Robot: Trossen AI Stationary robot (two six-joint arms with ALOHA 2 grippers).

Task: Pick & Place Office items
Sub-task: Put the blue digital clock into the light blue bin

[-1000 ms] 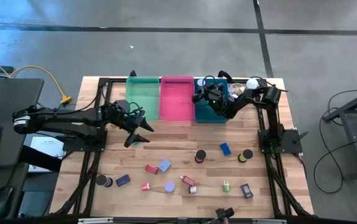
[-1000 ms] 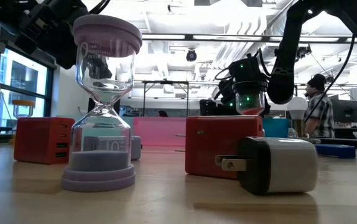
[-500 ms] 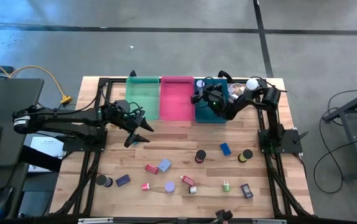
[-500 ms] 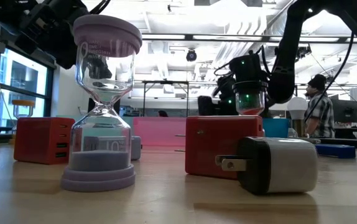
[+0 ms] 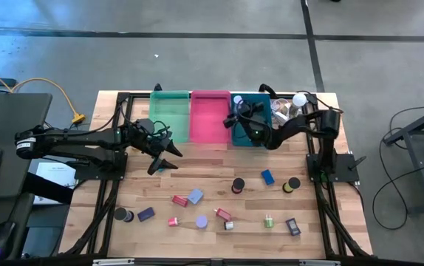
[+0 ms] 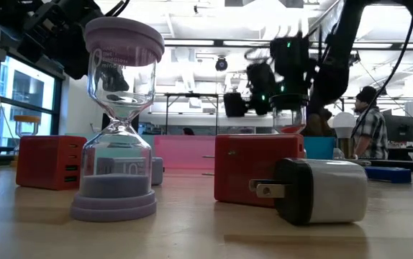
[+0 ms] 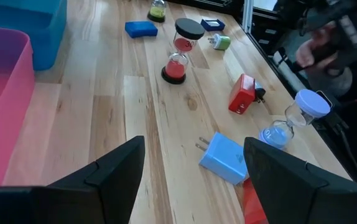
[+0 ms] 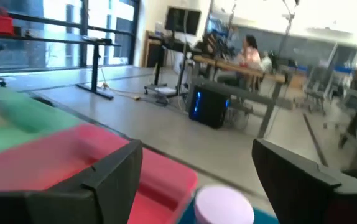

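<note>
Right tool [image 5: 236,118]: fingers spread, empty, over the teal bin [image 5: 246,137].
Left tool [image 5: 169,155]: fingers spread, empty, above the table [image 5: 212,164].
Office items: scattered, including a blue charger [image 7: 226,158].

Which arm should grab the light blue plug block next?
Left, probably. The left claw is open over bare table nearest the light blue plug block; the right claw hangs above the teal bin.
</note>
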